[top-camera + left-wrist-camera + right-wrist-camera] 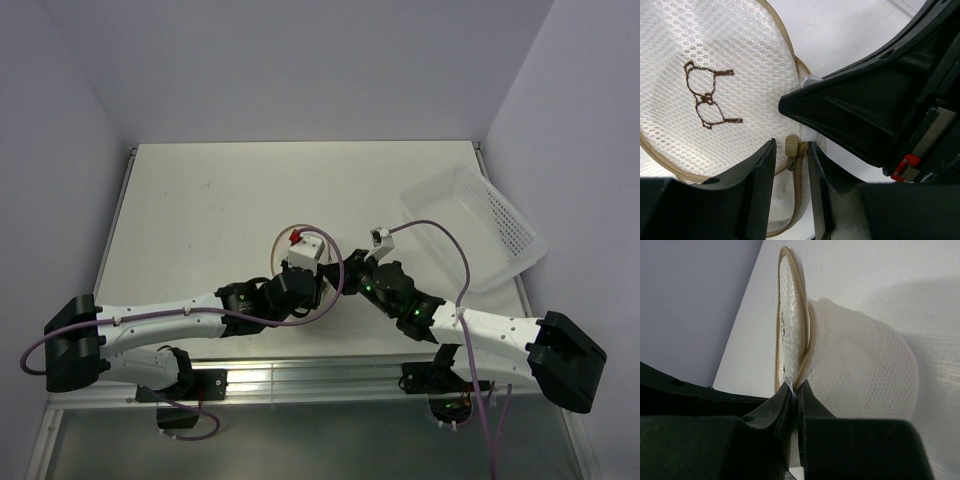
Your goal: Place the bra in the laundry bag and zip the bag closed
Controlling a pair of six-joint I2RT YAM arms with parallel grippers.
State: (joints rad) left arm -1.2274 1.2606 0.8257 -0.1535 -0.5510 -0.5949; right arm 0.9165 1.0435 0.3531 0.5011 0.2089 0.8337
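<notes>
My right tool (796, 388) is pressed together on the laundry bag (860, 360) rim, lower centre of its view. This holds the bag up over the table (200, 200) so the zip can run. My left tool (791, 150) is spread astride the zipper pull (791, 145), not yet pinching. I can't see the bra; presumably it's inside.

The laundry bag (715, 75) is held up over the table (220, 200), about midway across and nearer the front edge. Well to the bag's right, at the table's right edge, sits the tray (480, 215). The left gripper (790, 150) is at the bag's near-right side, its jaws on either side of the zip pull (791, 145) on the rim. The right gripper (795, 390) is at the bag's near-right side, its jaws pinching the rim just beside that pull.
</notes>
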